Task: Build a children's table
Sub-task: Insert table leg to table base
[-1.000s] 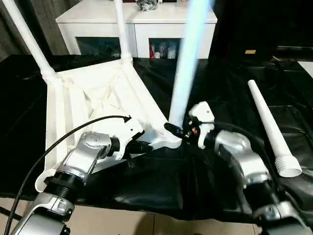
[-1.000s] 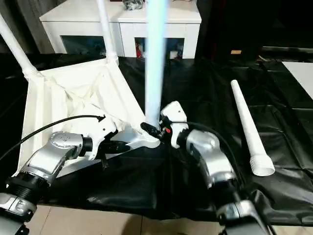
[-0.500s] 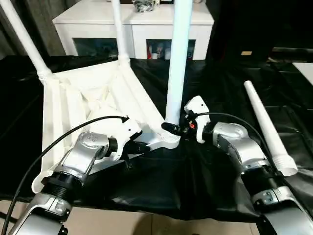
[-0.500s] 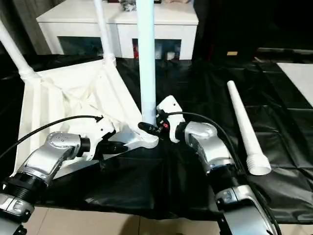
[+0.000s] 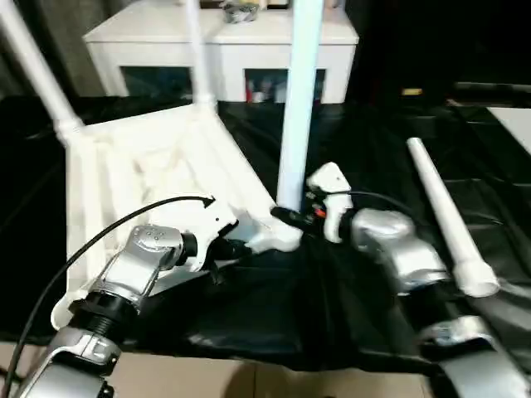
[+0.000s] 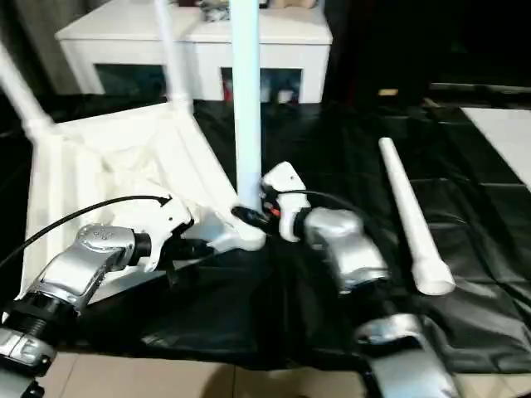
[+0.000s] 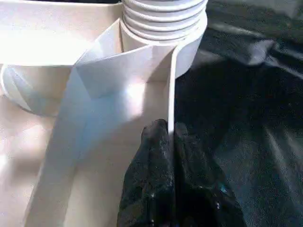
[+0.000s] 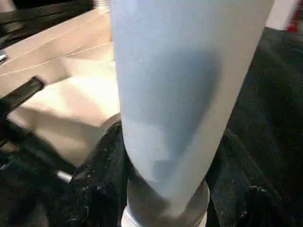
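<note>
Pinching the upturned table top's (image 5: 149, 166) thin rim near a corner, the left gripper (image 7: 169, 137) is closed; the right gripper (image 5: 286, 217) clasps the upright leg (image 5: 296, 99).

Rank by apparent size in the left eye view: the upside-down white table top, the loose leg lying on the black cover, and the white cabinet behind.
1. table top, largest.
2. white cabinet, though it stands farther away, so unsure.
3. loose leg, smallest.

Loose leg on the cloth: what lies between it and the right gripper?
Only bare black cloth between the loose leg and the right gripper, as the left eye view shows.
</note>
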You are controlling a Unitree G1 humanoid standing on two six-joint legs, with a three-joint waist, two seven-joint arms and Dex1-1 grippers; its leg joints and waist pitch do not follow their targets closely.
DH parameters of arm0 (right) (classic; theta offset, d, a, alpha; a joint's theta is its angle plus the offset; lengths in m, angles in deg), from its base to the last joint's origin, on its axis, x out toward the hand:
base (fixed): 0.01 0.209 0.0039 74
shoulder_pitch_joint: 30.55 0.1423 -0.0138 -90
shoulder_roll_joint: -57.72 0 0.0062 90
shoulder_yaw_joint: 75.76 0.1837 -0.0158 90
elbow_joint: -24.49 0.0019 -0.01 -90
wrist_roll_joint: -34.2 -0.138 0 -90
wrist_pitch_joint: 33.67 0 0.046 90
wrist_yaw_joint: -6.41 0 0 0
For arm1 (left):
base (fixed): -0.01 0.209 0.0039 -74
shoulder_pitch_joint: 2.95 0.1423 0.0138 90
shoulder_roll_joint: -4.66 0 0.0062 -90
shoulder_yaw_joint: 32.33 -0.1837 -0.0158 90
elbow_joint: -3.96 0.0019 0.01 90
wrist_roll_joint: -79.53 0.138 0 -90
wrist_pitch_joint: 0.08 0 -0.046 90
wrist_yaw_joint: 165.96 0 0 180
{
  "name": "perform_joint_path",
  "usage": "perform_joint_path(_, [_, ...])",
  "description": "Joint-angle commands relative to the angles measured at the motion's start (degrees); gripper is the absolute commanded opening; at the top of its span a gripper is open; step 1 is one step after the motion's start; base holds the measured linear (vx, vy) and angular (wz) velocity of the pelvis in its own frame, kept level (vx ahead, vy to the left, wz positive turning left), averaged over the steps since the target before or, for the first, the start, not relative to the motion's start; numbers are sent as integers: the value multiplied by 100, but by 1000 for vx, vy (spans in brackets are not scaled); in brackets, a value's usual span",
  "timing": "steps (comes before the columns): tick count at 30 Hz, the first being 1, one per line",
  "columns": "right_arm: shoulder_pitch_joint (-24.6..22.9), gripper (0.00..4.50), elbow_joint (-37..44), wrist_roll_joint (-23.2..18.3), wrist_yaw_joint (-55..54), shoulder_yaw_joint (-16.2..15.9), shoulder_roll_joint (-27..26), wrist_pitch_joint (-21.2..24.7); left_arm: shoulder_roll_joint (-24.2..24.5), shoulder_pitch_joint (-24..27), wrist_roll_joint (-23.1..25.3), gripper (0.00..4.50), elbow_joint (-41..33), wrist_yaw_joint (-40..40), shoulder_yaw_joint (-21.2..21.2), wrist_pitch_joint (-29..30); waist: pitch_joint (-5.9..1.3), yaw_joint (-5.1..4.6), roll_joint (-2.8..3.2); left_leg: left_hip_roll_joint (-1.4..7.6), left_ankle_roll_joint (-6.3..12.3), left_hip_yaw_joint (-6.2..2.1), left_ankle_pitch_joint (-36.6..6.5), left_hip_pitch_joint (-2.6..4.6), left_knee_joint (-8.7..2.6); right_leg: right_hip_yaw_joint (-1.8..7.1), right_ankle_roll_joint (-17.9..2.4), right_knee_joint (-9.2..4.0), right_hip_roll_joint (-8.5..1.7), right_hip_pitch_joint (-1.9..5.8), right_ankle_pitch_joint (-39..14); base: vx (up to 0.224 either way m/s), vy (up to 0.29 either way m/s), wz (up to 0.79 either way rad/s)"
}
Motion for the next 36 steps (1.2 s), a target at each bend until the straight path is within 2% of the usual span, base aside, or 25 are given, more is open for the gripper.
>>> perform_joint_path(1, [-343,187,-811,319,-675,74,-77,598,-159,-157,0,0,102,-596,402,264,-225,25,-18,98,-113,-60,-2215,-6,-529,117,-948,-574,-242,179,-2560,0,0,0])
perform_joint_path(6, [-219,187,-1178,449,-1725,181,-530,693,-681,-434,170,0,409,-1522,384,718,-212,11,-27,75,-152,-75,-2485,51,-543,103,-824,-651,-237,131,-2863,0,0,0])
perform_joint_path(8, [-155,187,-1301,488,-1965,190,-637,687,-807,-511,205,0,497,-1682,363,748,-217,15,-24,72,-156,-84,-2551,58,-551,100,-765,-670,-236,121,-2879,0,0,0])
perform_joint_path(9, [-16,187,-1558,531,-2389,219,-856,620,-1056,-642,293,0,664,-1949,306,771,-215,4,-11,67,-158,-84,-2594,52,-555,102,-757,-670,-236,109,-2886,0,0,0])
perform_joint_path(11, [37,187,-1659,542,-2571,249,-941,588,-1152,-690,315,0,733,-2047,299,772,-236,19,-27,64,-150,-92,-2648,74,-553,93,-717,-681,-235,115,-2814,0,0,0])
perform_joint_path(13, [209,187,-1985,525,-3072,426,-1199,512,-1439,-816,320,0,900,-2341,331,831,-234,-4,-21,61,-151,-95,-2664,60,-577,77,-723,-684,-222,123,-2735,0,0,0])
perform_joint_path(16, [354,187,-2256,455,-3432,627,-1382,463,-1597,-873,339,0,948,-2561,342,897,-236,-1,-19,58,-150,-99,-2751,69,-592,72,-680,-707,-222,114,-2698,0,0,0])
perform_joint_path(21, [458,187,-2411,397,-3538,776,-1485,322,-1527,-822,319,0,863,-2612,394,956,-248,-5,-56,60,-147,-106,-2984,79,-614,65,-555,-734,-215,86,-2772,0,0,0])
perform_joint_path(23, [487,187,-2438,374,-3536,819,-1503,262,-1504,-821,318,0,875,-2611,408,946,-255,-5,-53,62,-138,-105,-2968,81,-618,69,-554,-744,-225,85,-2762,0,0,0])
perform_joint_path(26, [623,187,-2518,321,-3368,969,-1559,-87,-1455,-827,339,0,902,-2612,444,922,-252,-11,-41,70,-135,-111,-2973,65,-645,54,-571,-747,-230,101,-2703,0,0,0])
perform_joint_path(27, [689,222,-2524,292,-3197,1001,-1568,-229,-1425,-822,342,0,899,-2602,444,911,-273,-14,-28,77,-131,-113,-2929,70,-650,52,-595,-742,-243,118,-2614,0,0,0])
perform_joint_path(28, [715,243,-2522,291,-3188,1009,-1564,-255,-1414,-821,338,0,895,-2599,442,907,-264,-21,-37,79,-123,-113,-2900,49,-658,52,-611,-745,-239,127,-2557,0,0,0])
perform_joint_path(29, [738,243,-2510,278,-3160,1018,-1560,-272,-1400,-819,334,0,883,-2589,440,908,-256,-18,-32,79,-119,-111,-2879,35,-667,50,-633,-741,-232,134,-2500,0,0,0])
perform_joint_path(30, [760,260,-2480,259,-3117,1027,-1554,-287,-1383,-818,332,0,867,-2577,439,905,-251,-20,-38,75,-103,-99,-2944,60,-659,51,-646,-754,-230,111,-2560,0,0,0])
perform_joint_path(31, [798,266,-2425,266,-3034,1012,-1530,-300,-1351,-821,339,0,854,-2553,435,874,-257,-25,-43,74,-100,-102,-2936,54,-654,55,-663,-750,-239,117,-2555,0,0,0])
perform_joint_path(32, [810,266,-2407,269,-3008,1006,-1522,-303,-1341,-822,341,0,851,-2545,433,863,-268,-34,-52,77,-104,-113,-2814,6,-668,53,-680,-724,-242,168,-2445,0,0,0])
perform_joint_path(33, [852,290,-2333,257,-2851,986,-1501,-304,-1301,-831,340,0,846,-2509,440,819,-260,-38,-55,79,-78,-109,-2732,-15,-672,51,-701,-719,-243,175,-2386,0,0,0])
perform_joint_path(36, [935,307,-2212,240,-2621,1012,-1454,-321,-1231,-839,328,0,834,-2429,456,757,-270,-40,-62,77,-16,-79,-2566,-2,-650,76,-804,-717,-252,167,-2286,0,0,0])
